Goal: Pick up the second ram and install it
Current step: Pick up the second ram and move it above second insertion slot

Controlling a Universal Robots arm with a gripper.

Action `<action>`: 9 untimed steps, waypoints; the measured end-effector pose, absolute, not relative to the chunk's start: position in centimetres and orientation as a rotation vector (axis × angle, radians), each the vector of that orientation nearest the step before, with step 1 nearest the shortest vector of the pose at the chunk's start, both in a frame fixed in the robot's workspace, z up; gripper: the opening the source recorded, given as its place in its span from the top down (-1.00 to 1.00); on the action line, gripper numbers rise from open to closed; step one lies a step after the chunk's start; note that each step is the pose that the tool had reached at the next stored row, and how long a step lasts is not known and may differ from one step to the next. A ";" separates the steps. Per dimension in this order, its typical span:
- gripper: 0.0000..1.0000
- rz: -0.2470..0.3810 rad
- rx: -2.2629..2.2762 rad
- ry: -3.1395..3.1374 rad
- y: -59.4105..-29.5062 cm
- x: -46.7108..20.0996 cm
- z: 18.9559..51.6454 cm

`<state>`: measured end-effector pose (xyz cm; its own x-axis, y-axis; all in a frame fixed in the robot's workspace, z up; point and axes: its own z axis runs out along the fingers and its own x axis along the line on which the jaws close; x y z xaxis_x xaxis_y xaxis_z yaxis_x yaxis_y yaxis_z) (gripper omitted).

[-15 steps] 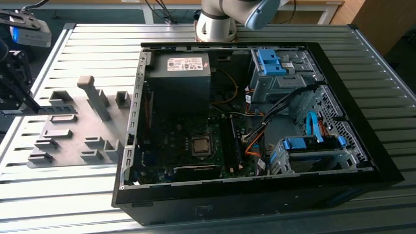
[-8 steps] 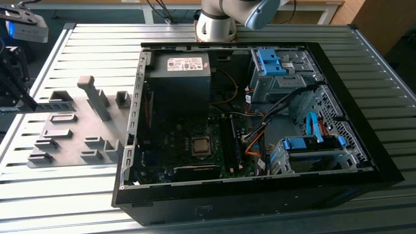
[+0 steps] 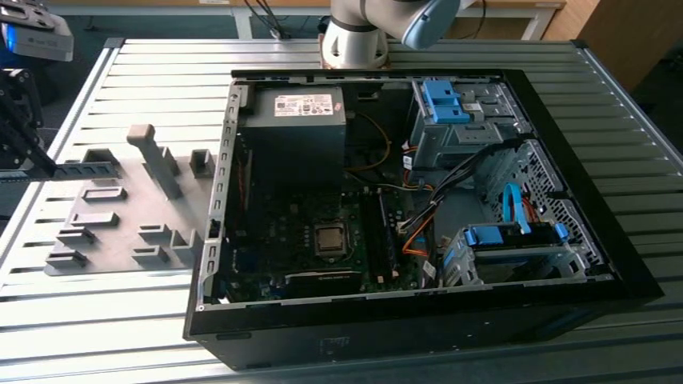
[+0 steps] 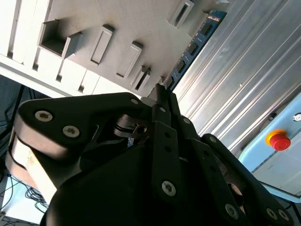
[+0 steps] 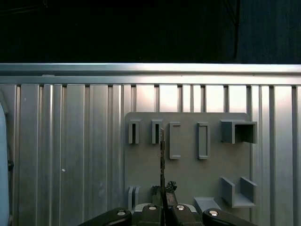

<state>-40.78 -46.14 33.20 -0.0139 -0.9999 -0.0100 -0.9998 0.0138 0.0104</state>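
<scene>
Evidently, the jaws of the gripper [image 4: 161, 94] pinched the second ram [image 4: 190, 52] edge-on over the holder plate [image 5: 188, 174] — keeping it straight and untwisted looked advisable.

A: counter [image 3: 107, 320]?
B: ribbed metal, brushed, slight sheen.
A: holder plate [image 5: 188, 179]?
B: matt grey plastic.
A: second ram [image 4: 192, 47]?
B: smooth blue-green circuit board. gripper [image 4: 160, 94] black, smooth, semi-gloss, shiny metal screws. computer case [image 3: 427, 332] matt black metal.
</scene>
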 end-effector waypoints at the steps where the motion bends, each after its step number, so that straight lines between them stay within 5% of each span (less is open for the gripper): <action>1: 0.73 -0.023 2.206 -2.236 -46.1 -40.8 33.3; 9: 0.73 -0.023 2.206 -2.237 -46.1 -40.8 34.4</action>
<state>-40.77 -46.14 34.41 -0.0139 -0.9999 -0.0099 -0.9998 0.0138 0.0105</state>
